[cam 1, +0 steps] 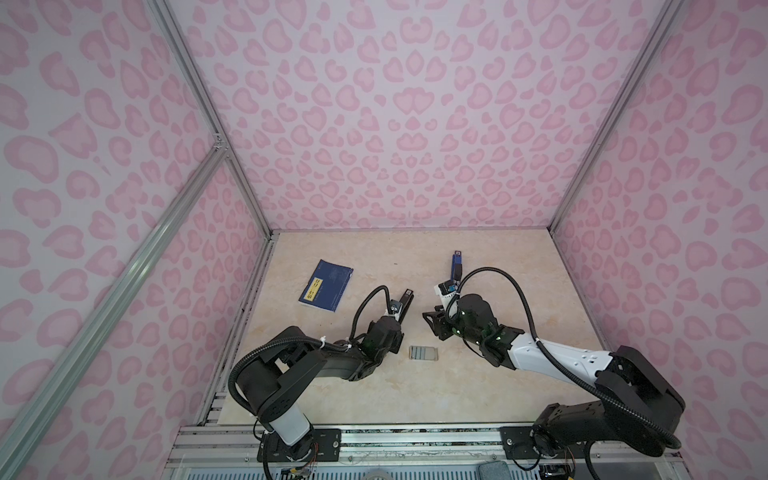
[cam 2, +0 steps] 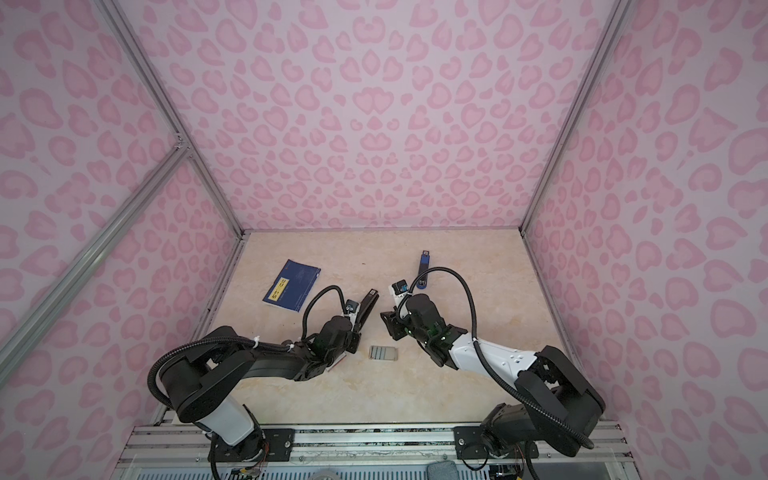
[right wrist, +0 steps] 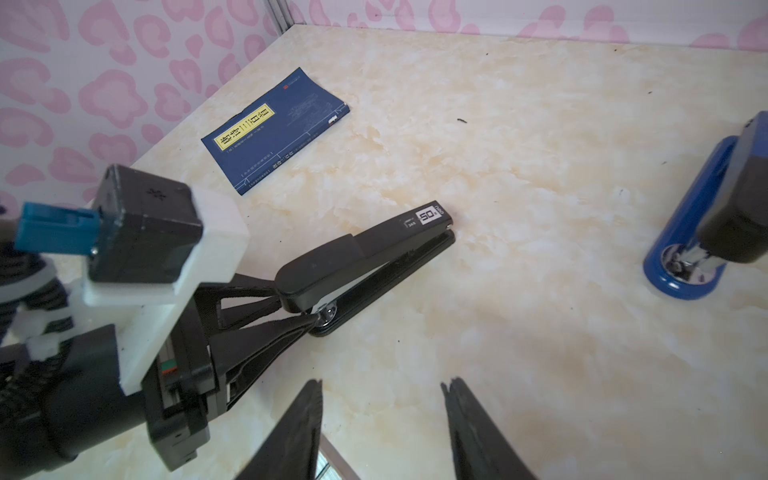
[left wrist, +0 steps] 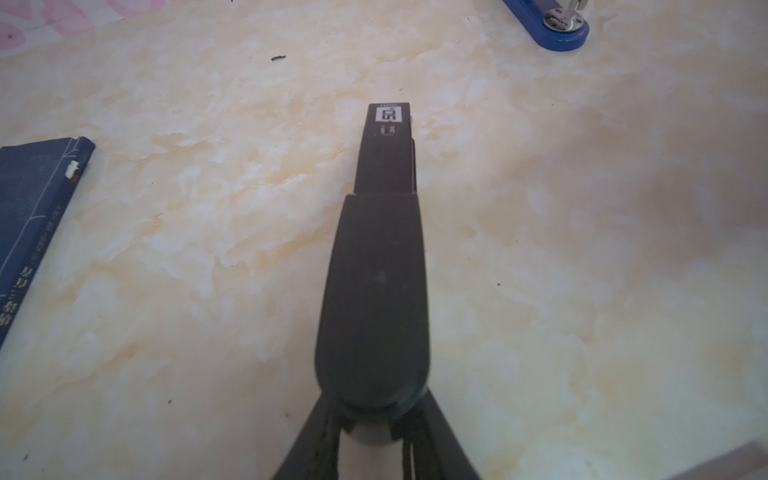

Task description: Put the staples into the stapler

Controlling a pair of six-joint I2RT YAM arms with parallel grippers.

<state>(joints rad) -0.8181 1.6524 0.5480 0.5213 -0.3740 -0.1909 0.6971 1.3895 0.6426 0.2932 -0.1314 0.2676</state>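
Left gripper [right wrist: 299, 308] straddles front end of black stapler [right wrist: 374, 253], clamp unclear; right gripper [right wrist: 383, 382] spread, empty; advisably steady base, raise cover, then fetch lower-centre staples [cam 1: 423, 353]

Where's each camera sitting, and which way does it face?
Top views: high above the arm bases, facing down at the table and staples; both arms whole.
Left wrist: low, looks along the black stapler, its front end between the jaws of the left gripper.
Right wrist: low, facing the book; right gripper open in front, left arm alongside.
Both wrist views share the black stapler, blue stapler and book.
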